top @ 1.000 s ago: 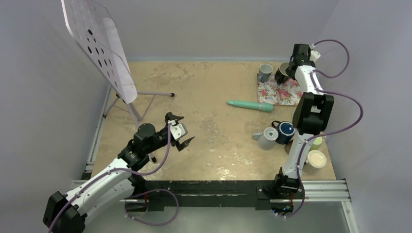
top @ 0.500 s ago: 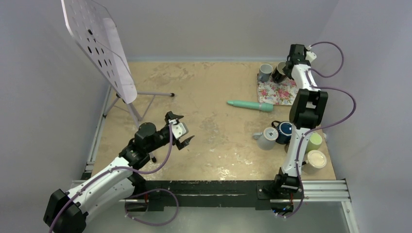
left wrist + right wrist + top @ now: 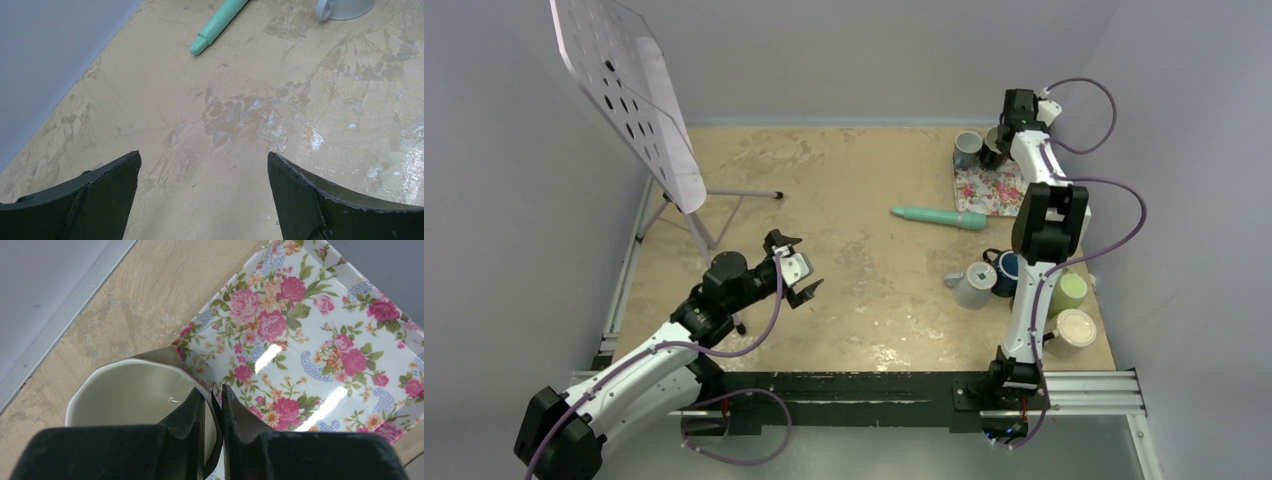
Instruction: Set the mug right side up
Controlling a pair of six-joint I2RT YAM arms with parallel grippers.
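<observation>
The right claw point(image 3: 214, 390) is pressed almost together on the wall of the dark mug point(image 3: 125, 390), one finger inside the cream interior and the other against the outer face, so that the rim is pinched between them. This rim grip is judged suitable for rotating the vessel, since it leaves the body free to swing beneath the wrist. The mug's mouth faces the wrist camera, which looks downward, so the mug is judged upright or nearly so. Whether its base rests on anything cannot be determined. It sits over the far edge of the floral tray point(image 3: 310, 340), at the far right of the counter point(image 3: 250, 100). The right wrist view alone shows the pinch. The overhead view hides the pinch under the arm, but alone shows that the mug is at the tray's far edge, just beside a grey mug point(image 3: 967, 148), which a release must not knock. The left claw point(image 3: 204, 157) is spread wide and holds nothing, hovering above bare counter at the near left, well apart from the work and judged to be parked out of the way. Its wrist view shows a teal marker point(image 3: 220, 22) and part of a pale mug point(image 3: 345, 6) farther off. The overhead view adds a blue mug point(image 3: 1009, 268) and a green cup point(image 3: 1072, 292) at the near right, and a perforated board point(image 3: 624, 90) on a stand at the far left.
</observation>
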